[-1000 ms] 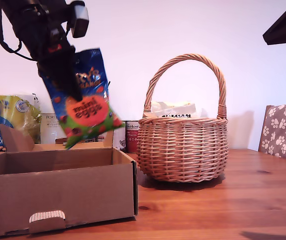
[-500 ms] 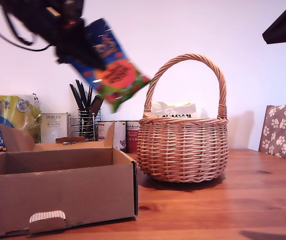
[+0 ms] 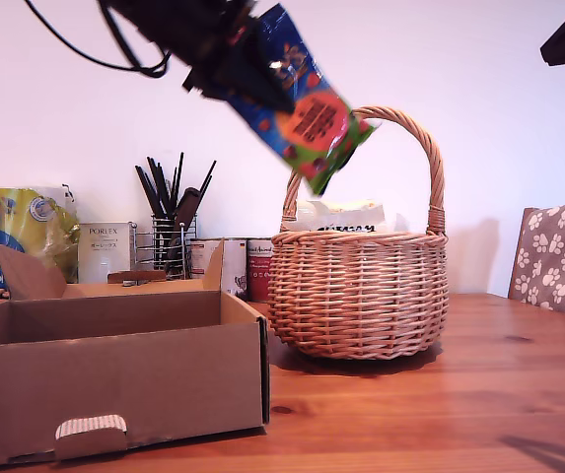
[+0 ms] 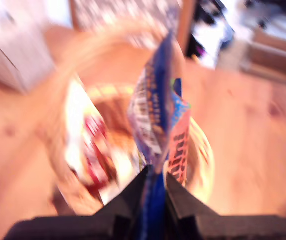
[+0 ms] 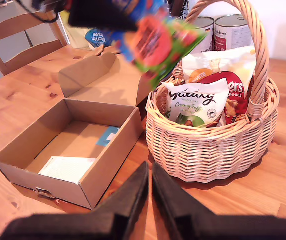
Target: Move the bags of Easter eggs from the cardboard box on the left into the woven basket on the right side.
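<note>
Blue egg bag [image 3: 307,118] pinched in first end effector [image 4: 155,187].

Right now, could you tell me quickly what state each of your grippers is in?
My first gripper: closed on the blue mini eggs bag, above the woven basket.
My second gripper: closed, holding nothing.

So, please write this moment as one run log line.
first gripper: holds blue mini-eggs bag | place: above round wicker basket | second gripper: shut, empty | brown cardboard box: no bags
</note>
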You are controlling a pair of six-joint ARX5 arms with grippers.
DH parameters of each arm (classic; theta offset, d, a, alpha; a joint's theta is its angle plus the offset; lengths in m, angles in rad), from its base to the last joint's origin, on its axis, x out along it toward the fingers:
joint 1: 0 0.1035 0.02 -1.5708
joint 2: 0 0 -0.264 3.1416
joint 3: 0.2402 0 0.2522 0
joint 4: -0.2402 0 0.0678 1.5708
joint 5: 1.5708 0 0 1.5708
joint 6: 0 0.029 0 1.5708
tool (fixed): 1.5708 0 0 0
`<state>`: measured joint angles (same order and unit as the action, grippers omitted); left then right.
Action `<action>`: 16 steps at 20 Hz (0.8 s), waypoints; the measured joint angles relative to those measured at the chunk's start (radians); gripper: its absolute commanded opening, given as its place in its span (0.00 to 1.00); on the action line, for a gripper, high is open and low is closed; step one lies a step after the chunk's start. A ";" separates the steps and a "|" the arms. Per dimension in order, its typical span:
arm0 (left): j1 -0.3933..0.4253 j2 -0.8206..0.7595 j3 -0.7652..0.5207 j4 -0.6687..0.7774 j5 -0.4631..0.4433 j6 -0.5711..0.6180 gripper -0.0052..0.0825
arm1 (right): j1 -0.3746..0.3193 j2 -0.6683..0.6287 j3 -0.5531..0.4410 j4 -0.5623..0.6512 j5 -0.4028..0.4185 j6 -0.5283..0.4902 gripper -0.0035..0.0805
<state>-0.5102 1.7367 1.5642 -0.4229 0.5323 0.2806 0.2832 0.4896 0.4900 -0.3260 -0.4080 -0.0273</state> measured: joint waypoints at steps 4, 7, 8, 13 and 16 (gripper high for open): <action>-0.043 0.040 0.000 0.150 -0.046 -0.080 0.03 | 0.000 0.004 0.000 0.000 0.000 0.000 0.03; -0.071 0.138 0.000 0.201 -0.089 -0.100 0.03 | 0.000 0.004 0.000 0.000 0.000 0.000 0.03; -0.077 0.175 -0.002 0.225 -0.114 -0.115 0.03 | 0.000 0.004 0.000 0.000 0.004 -0.003 0.03; -0.102 0.237 -0.017 0.301 -0.232 -0.130 0.03 | 0.000 0.004 0.000 0.004 0.006 -0.023 0.03; -0.103 0.237 -0.016 0.285 -0.240 -0.160 0.03 | 0.000 0.004 0.000 0.007 0.006 -0.023 0.03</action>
<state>-0.6128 1.9739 1.5478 -0.1379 0.2920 0.1207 0.2832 0.4938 0.4900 -0.3187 -0.4015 -0.0505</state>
